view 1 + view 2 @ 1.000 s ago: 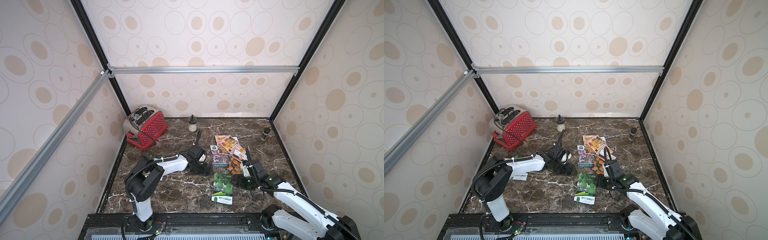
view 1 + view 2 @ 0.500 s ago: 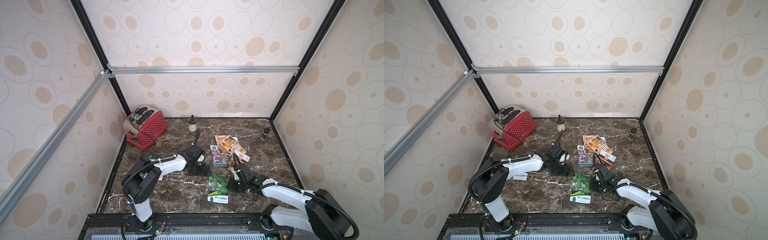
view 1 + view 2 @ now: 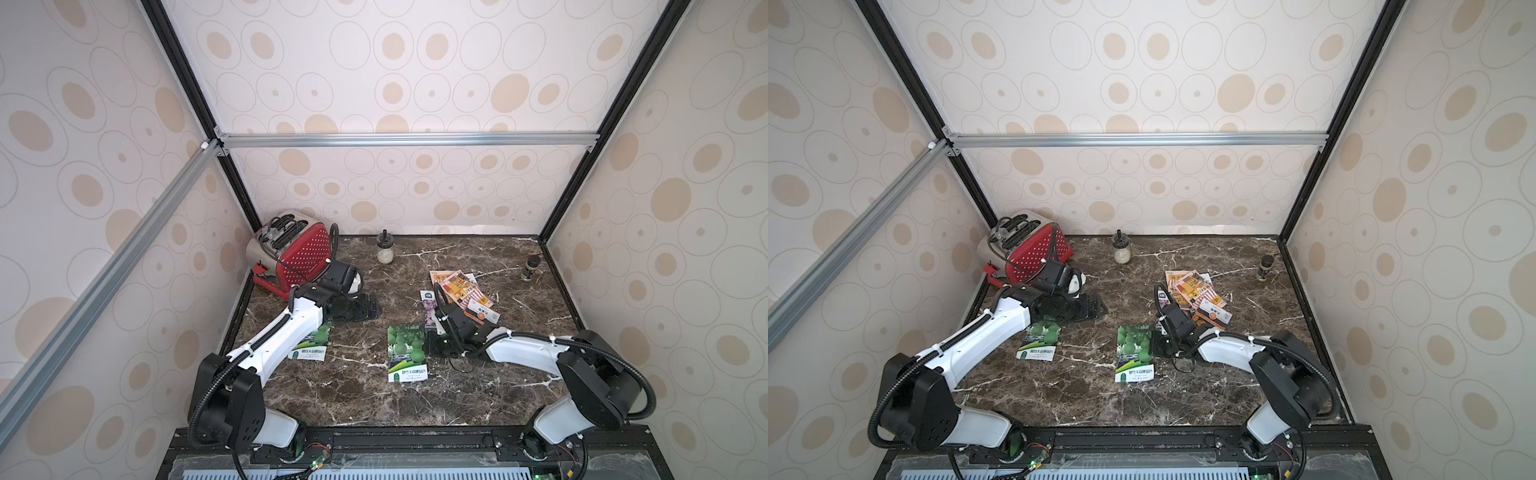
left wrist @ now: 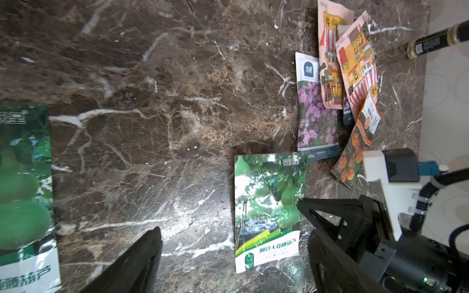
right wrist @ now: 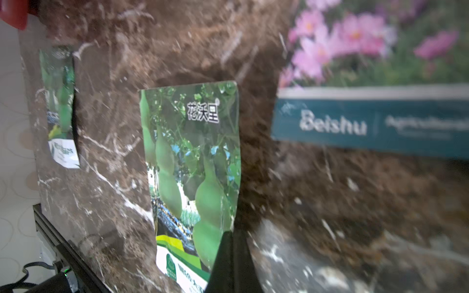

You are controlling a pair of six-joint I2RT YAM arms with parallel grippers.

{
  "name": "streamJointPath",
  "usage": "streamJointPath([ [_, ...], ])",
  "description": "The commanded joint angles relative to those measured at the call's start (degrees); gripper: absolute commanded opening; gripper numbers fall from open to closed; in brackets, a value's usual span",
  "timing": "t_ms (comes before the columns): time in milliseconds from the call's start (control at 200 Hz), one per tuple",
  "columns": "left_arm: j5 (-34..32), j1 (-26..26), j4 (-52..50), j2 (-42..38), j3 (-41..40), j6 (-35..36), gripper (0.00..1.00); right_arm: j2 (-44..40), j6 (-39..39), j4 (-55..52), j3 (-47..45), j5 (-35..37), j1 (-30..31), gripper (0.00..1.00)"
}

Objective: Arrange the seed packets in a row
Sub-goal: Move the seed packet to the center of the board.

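Note:
Two green gourd seed packets lie flat on the marble. The left one (image 3: 313, 345) (image 4: 22, 190) is partly under my left arm. The middle one (image 3: 406, 353) (image 3: 1133, 353) (image 5: 193, 157) has my right gripper (image 3: 431, 345) (image 5: 229, 233) shut on its right edge. Behind it is a loose overlapping pile: a purple-flower packet (image 3: 428, 309) (image 4: 317, 119), peach shop-front packets (image 3: 455, 284) (image 4: 330, 63) and an orange marigold packet (image 3: 482, 313) (image 4: 355, 142). My left gripper (image 3: 359, 309) (image 4: 234, 236) hangs open over bare marble between the two gourd packets, holding nothing.
A red toaster (image 3: 295, 253) stands in the back left corner, close behind my left wrist. A small glass jar (image 3: 384, 251) stands at the back wall, and a small dark bottle (image 3: 530, 268) at the back right. Patterned walls close in three sides.
My right gripper has shut and moved left, and the middle gourd packet has moved left and slightly back with it. My left gripper has drawn back to the left, still open.

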Motion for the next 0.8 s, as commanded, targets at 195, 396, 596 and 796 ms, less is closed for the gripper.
streamJointPath([
  [195,-3.6,1.5,-3.5,-2.0,-0.1,-0.7,0.91,15.7,3.3,7.4,12.0,-3.7,1.6,0.0],
  [396,-7.4,1.6,-5.9,-2.7,0.6,-2.1,0.92,21.2,4.0,6.6,17.9,-4.3,3.4,0.0],
  [596,-8.8,4.2,-8.5,-3.9,-0.1,-3.2,0.92,23.9,4.8,6.2,21.3,-4.6,4.9,0.0],
  [796,-9.9,6.4,-8.8,-6.6,-1.7,-3.3,0.93,25.8,5.7,6.7,24.0,-4.4,6.5,0.0],
])
